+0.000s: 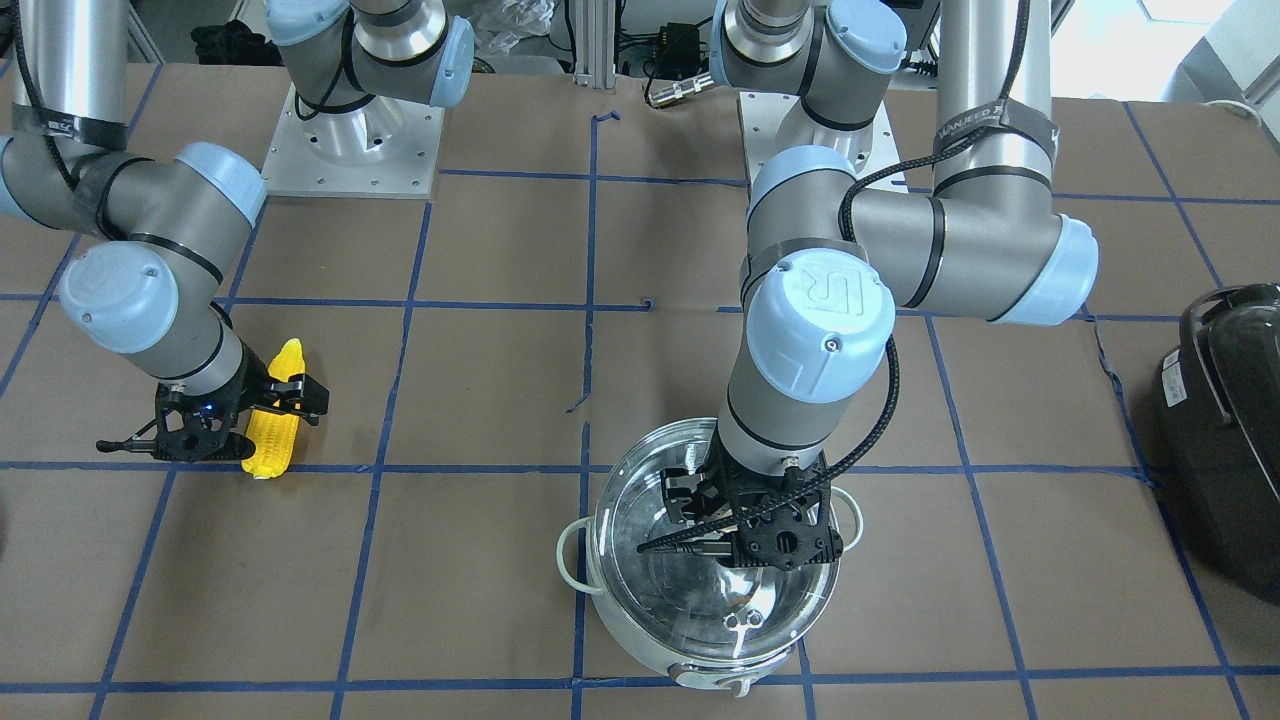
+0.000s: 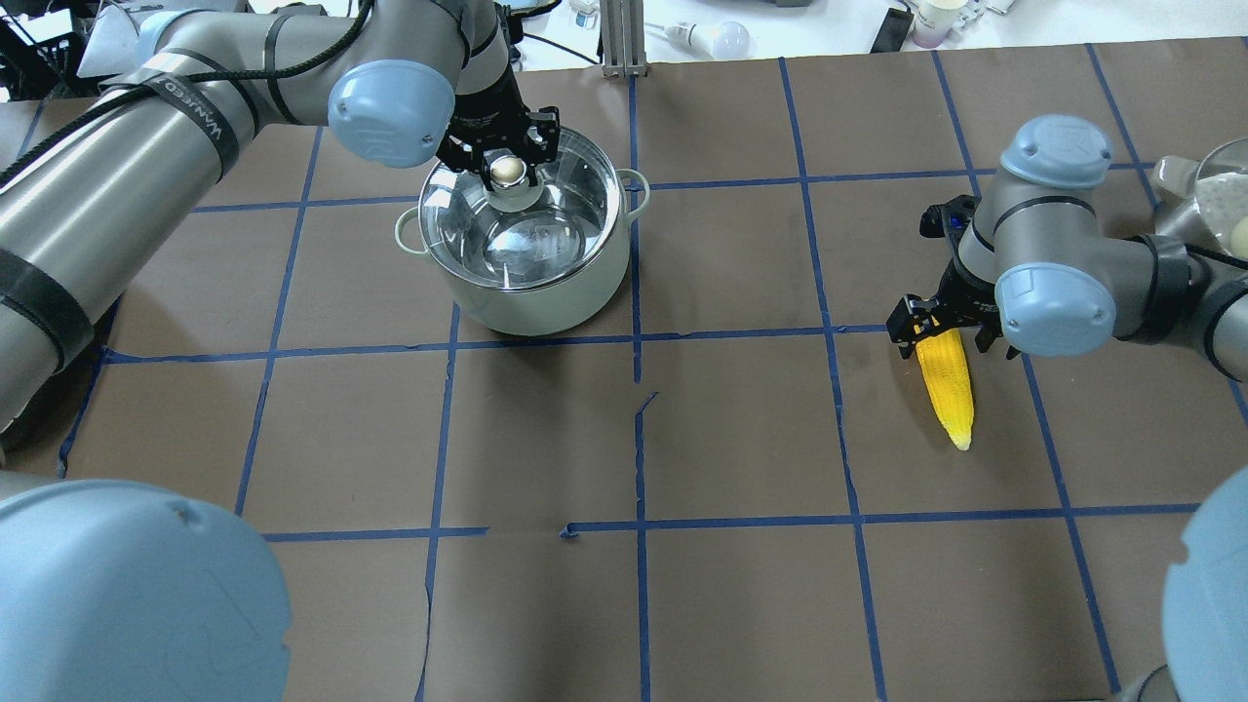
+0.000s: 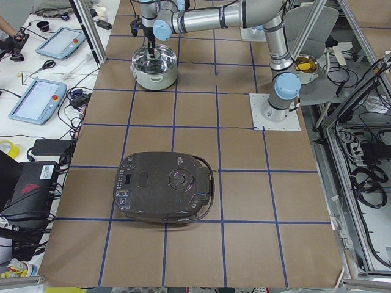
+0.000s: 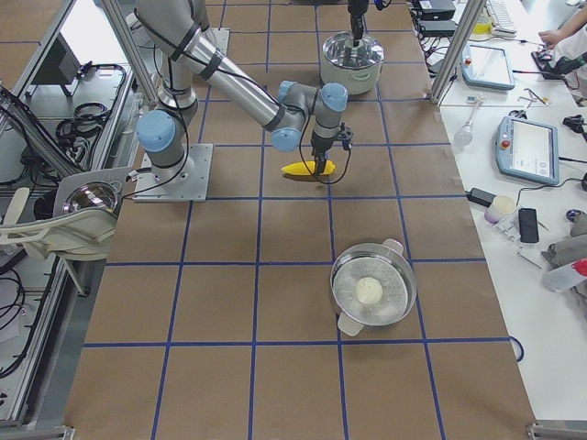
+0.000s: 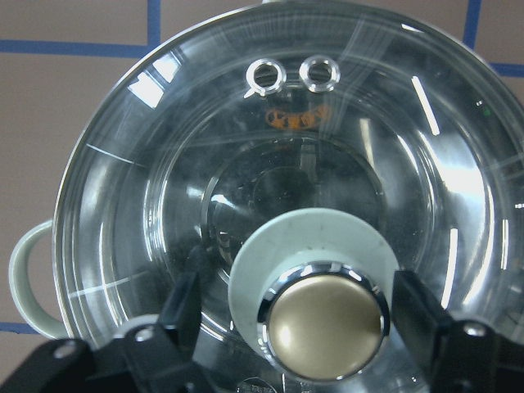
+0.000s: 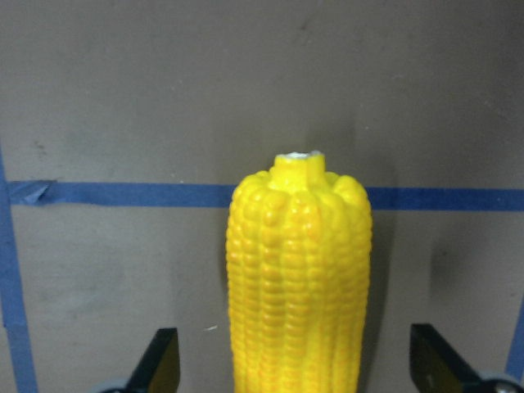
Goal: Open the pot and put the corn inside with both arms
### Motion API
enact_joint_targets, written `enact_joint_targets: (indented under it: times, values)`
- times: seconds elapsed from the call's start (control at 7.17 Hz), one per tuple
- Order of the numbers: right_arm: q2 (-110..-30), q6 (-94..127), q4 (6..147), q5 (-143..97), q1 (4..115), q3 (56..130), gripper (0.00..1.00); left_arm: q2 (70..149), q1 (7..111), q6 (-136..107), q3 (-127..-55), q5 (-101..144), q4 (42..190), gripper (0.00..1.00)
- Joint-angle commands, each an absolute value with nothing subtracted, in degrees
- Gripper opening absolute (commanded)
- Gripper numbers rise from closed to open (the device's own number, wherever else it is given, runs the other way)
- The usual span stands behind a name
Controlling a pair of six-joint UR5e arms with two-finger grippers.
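Note:
The pot, pale white-green with a steel rim, stands on the table with its glass lid on it. My left gripper is closed on the lid's metallic knob, its fingers on either side of it. The yellow corn lies flat on the table to the right. My right gripper is open and straddles the corn's thick end, with a gap between each finger and the cob. In the front view the pot is near the bottom and the corn is at the left.
A black appliance with a handle sits at the table's end on my left. A second steel pot holding a white bun stands near the end on my right. Blue tape lines grid the brown table.

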State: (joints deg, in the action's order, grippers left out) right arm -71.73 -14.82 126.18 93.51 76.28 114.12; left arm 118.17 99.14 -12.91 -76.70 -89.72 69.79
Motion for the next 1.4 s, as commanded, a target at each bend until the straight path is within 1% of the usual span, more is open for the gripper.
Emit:
enact_joint_targets:
  times: [0.0, 0.14, 0.28, 0.42, 0.56, 0.7, 0.84, 0.98, 1.12, 1.26]
  values:
    - [-70.75, -14.68, 126.48, 93.78, 75.50, 114.26, 0.96, 116.82, 99.14, -12.92, -76.38, -89.47, 69.87, 0.01]
    - [-70.40, -14.68, 126.47, 92.21, 75.50, 114.26, 0.93, 115.50, 98.88, -12.83, -75.25, -89.82, 70.48, 0.00]
    - [-70.40, -14.68, 126.39, 91.68, 75.50, 114.26, 0.66, 114.62, 97.48, -11.18, -73.93, -90.17, 72.84, 0.00]
    - [-70.49, -14.68, 126.39, 91.76, 75.50, 114.08, 0.20, 113.74, 94.16, -5.77, -74.87, -90.26, 74.43, 0.00]
    - [-70.58, -14.68, 126.21, 91.93, 75.50, 113.82, 0.00, 112.43, 91.43, -1.19, -74.88, -90.26, 76.97, 0.00]
    - [-71.10, -14.33, 126.38, 92.28, 75.50, 113.47, 0.00, 111.28, 89.23, 1.82, -75.75, -90.52, 78.38, 0.00]
    - [-71.63, -13.89, 125.52, 92.63, 75.59, 111.20, 0.00, 110.05, 86.69, 5.41, -78.20, -90.88, 78.49, 0.00]
    - [-73.37, -12.93, 120.20, 92.64, 76.28, 106.40, 0.00, 108.56, 83.44, 9.54, -81.70, -90.97, 78.23, 0.00]
    - [-73.91, -6.31, 115.10, 90.11, 77.25, 99.56, 0.00, 107.24, 80.71, 9.84, -83.91, -90.79, 78.40, 0.00]
    - [-73.92, -3.54, 108.09, 89.74, 80.65, 92.10, 0.00, 106.62, 78.86, 13.06, -85.76, -90.79, 78.05, 0.00]
